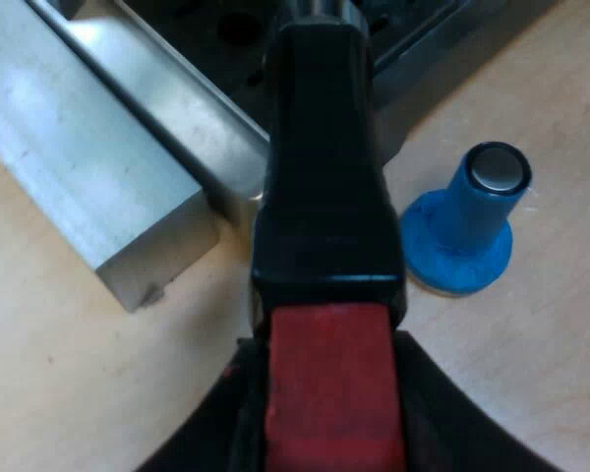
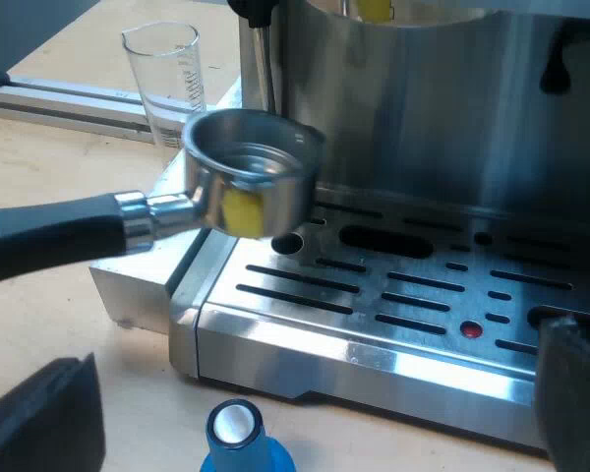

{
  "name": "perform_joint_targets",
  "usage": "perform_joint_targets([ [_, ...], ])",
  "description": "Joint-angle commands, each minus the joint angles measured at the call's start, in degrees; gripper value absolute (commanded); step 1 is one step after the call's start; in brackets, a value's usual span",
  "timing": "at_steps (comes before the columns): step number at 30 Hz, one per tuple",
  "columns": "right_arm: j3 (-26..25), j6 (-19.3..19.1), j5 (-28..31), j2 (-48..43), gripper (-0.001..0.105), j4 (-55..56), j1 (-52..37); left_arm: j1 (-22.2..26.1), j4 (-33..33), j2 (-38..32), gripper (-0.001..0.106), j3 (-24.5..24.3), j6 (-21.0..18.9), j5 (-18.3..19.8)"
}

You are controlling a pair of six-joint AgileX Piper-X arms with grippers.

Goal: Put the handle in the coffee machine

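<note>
The left gripper [image 1: 329, 418] is clenching the metal holder [image 2: 256, 172] by the red end of its dark handle. The holder's cup is hanging free over a corner of the espresso machine's [image 2: 433, 118] drip tray [image 2: 393, 305], just beside a measuring glass [image 2: 167, 79]. The right gripper [image 2: 305, 403] is hovering with its fingers spread wide above the blue tamper [image 2: 238, 438].

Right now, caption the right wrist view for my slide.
Metal holder poised over a corner of the drip tray, not yet locked in; measuring glass and blue tamper nearby.
</note>
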Motion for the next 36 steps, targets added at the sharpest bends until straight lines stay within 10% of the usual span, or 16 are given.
perform_joint_targets([
  [1,-0.1,0.3,-2.5,-0.2,0.089,-0.7,0.1,0.0,-1.4,1.2,0.000,-1.7,2.8,4.7],
  [29,-0.1,0.0,9.8,4.3,0.089,-10.0,0.6,0.0,-4.4,15.6,0.000,-5.2,11.4,13.8],
  [36,-0.1,-6.3,9.8,6.5,0.089,-15.7,0.6,0.0,-6.5,17.3,0.000,-5.2,10.9,14.6],
])
